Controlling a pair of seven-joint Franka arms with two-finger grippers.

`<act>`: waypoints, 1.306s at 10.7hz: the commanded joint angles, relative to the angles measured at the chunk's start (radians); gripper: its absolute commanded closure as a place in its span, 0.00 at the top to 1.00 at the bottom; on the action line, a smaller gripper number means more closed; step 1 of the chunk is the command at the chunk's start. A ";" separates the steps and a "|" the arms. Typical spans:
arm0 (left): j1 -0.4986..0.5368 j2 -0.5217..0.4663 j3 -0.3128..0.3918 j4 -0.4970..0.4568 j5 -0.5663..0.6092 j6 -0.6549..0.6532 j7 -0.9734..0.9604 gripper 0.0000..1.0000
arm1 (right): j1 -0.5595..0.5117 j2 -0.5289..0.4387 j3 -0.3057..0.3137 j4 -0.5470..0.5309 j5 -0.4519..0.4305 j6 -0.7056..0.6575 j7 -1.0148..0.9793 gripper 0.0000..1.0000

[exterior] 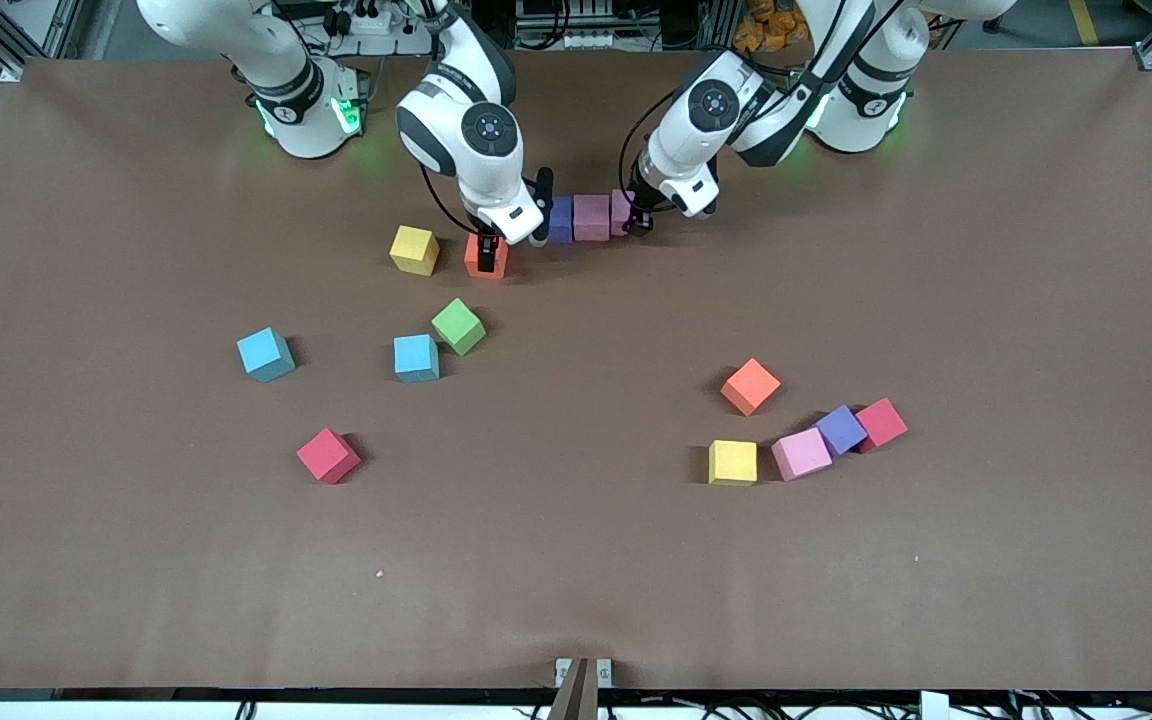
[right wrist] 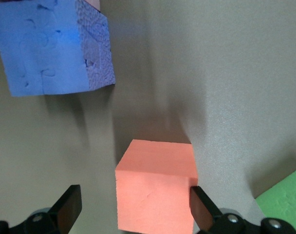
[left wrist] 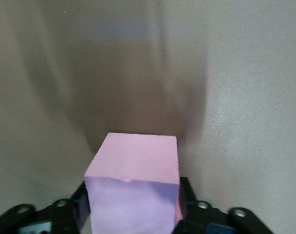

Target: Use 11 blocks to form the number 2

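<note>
Cubes lie scattered nearest the front camera. A yellow cube [exterior: 733, 462], a pink cube [exterior: 801, 453], a purple cube [exterior: 841, 429] and a red cube [exterior: 881, 423] curve in a loose line toward my left arm's end of the table [exterior: 576, 580]. An orange cube [exterior: 750, 386] sits a little farther from the camera than they do. Toward my right arm's end sit a second red cube [exterior: 328, 455], one blue cube [exterior: 265, 354], another blue cube [exterior: 416, 358] and a green cube [exterior: 458, 326] just beside it. I take all of these as stock waiting to be fetched.

Farther on, a second yellow cube [exterior: 414, 250] stands beside a second orange cube [exterior: 486, 262]. My right gripper [exterior: 486, 243] is down over that orange cube with its jaws spread wide on either side. One pad [right wrist: 202, 208] is against its flank and the other stands apart from it, so nothing is held. I judge this cube is meant to go under one end of the row just past it.

Farthest from the camera is the start of the number 2 [exterior: 591, 217], a row set edge to edge. It runs from a dark purple cube [exterior: 560, 220] through a middle pink cube [exterior: 591, 217] to an end pink cube [exterior: 621, 212]. I read it as the digit's top bar, three of eleven in place. My left gripper [exterior: 636, 222] is low around that end cube. Whether I am clamping it or have let it go, I cannot tell. The cube looks seated against its neighbour.
</note>
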 commanded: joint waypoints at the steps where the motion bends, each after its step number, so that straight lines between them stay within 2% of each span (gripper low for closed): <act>1: 0.023 -0.009 0.002 0.017 -0.025 0.007 0.001 1.00 | -0.019 0.031 0.009 -0.010 -0.012 0.043 -0.020 1.00; 2: 0.039 -0.034 0.002 0.023 -0.025 -0.007 0.001 1.00 | -0.019 0.043 0.009 -0.010 -0.013 0.059 -0.020 1.00; 4: 0.114 -0.065 0.007 0.093 -0.009 -0.137 0.004 1.00 | -0.039 0.046 0.009 -0.009 -0.012 0.065 -0.024 1.00; 6: 0.190 -0.086 0.005 0.164 0.071 -0.261 0.001 1.00 | -0.073 0.024 0.010 -0.004 -0.013 0.050 -0.093 1.00; 11: 0.210 -0.135 0.007 0.204 0.087 -0.352 0.010 1.00 | -0.082 0.013 0.010 0.000 -0.013 0.042 -0.144 1.00; 14: 0.302 -0.128 0.005 0.322 0.204 -0.507 0.023 1.00 | -0.068 0.023 0.010 -0.001 -0.013 0.051 -0.130 1.00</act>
